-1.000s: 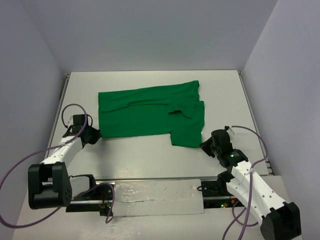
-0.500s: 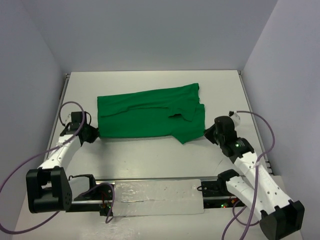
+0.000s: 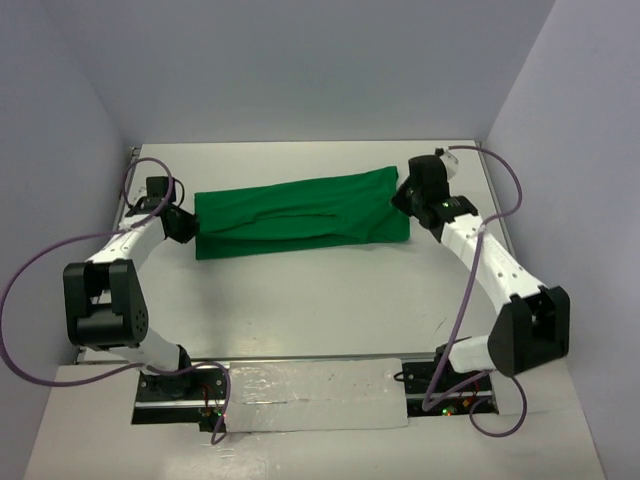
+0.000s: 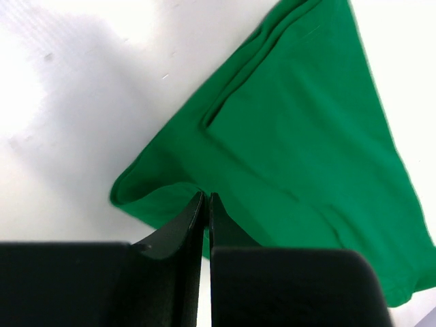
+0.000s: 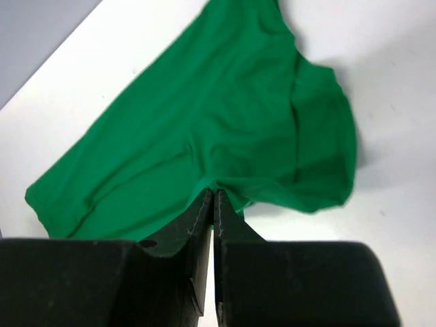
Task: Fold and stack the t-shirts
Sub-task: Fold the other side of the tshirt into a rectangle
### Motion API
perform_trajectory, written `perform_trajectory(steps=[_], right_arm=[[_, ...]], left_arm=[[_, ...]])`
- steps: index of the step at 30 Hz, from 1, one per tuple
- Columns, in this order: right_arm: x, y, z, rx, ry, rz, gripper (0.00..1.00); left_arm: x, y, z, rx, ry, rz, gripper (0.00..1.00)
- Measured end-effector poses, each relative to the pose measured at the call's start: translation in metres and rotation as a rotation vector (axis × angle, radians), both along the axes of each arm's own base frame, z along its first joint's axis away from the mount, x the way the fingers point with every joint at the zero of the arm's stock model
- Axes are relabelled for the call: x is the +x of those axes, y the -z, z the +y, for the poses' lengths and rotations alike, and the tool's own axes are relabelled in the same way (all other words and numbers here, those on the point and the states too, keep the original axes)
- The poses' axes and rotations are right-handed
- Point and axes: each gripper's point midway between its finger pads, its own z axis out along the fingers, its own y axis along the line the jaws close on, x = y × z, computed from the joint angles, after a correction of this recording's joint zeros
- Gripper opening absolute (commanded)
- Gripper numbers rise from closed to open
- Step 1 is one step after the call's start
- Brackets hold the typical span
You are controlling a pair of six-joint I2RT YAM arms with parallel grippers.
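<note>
The green t-shirt [image 3: 300, 212] lies as a long folded band across the far middle of the white table [image 3: 310, 300]. My left gripper [image 3: 190, 226] is shut on the shirt's left edge; in the left wrist view [image 4: 206, 196] the cloth [image 4: 300, 136] bunches at the closed fingertips. My right gripper [image 3: 401, 199] is shut on the shirt's right edge; in the right wrist view [image 5: 213, 192] the fabric [image 5: 225, 109] puckers between the closed fingers and a fold hangs to the right.
Grey walls [image 3: 300, 70] enclose the table on three sides. The arm bases and a metal rail [image 3: 310, 385] run along the near edge. Purple cables [image 3: 30, 300] loop beside each arm.
Both grippers moved away from the near side toward the far side, carrying the shirt's near edge over itself. The shirt went from a wide spread shape to a narrower folded band.
</note>
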Motion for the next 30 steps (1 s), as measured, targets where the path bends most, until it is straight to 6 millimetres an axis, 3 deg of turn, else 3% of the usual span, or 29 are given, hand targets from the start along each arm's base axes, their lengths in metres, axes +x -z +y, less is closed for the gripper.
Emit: perform_trajectory(steps=[3, 8, 11, 12, 14, 15, 16, 17, 20, 22, 25, 30], right_arm=[[0.028, 0.000, 0.006, -0.011, -0.007, -0.001, 0.09], [0.061, 0.016, 0.011, -0.037, -0.020, 0.038, 0.09], [0.080, 0.025, 0.014, -0.047, -0.033, 0.061, 0.10], [0.087, 0.027, 0.016, -0.048, -0.037, 0.067, 0.15], [0.103, 0.034, 0.019, -0.046, -0.048, 0.076, 0.42], [0.110, 0.039, 0.021, -0.043, -0.056, 0.089, 0.56], [0.116, 0.043, 0.023, -0.040, -0.069, 0.104, 0.68], [0.123, 0.047, 0.024, -0.035, -0.082, 0.115, 0.74], [0.140, 0.057, 0.024, -0.014, -0.105, 0.135, 0.77], [0.133, 0.067, 0.021, -0.012, -0.114, 0.161, 0.76], [0.107, 0.078, 0.016, -0.001, -0.126, 0.194, 0.74], [0.051, 0.084, 0.027, 0.057, -0.201, 0.214, 0.72]], left_arm=[[0.013, 0.002, 0.000, 0.000, 0.001, 0.002, 0.10], [0.026, 0.012, 0.001, 0.003, 0.005, 0.025, 0.12], [0.026, 0.020, 0.001, 0.004, 0.005, 0.050, 0.34], [0.027, 0.023, 0.002, 0.005, 0.003, 0.057, 0.40], [0.029, 0.027, 0.006, 0.007, -0.010, 0.067, 0.76], [0.030, 0.028, 0.009, 0.006, -0.015, 0.069, 0.82], [0.031, 0.028, 0.011, 0.001, -0.024, 0.069, 0.84], [0.031, 0.028, 0.014, -0.006, -0.035, 0.067, 0.84], [0.034, 0.024, 0.021, -0.007, -0.047, 0.054, 0.84], [0.036, 0.017, 0.024, 0.005, -0.048, 0.035, 0.84], [0.038, -0.007, 0.028, 0.051, -0.045, -0.019, 0.83], [0.041, -0.072, 0.027, 0.181, -0.015, -0.163, 0.82]])
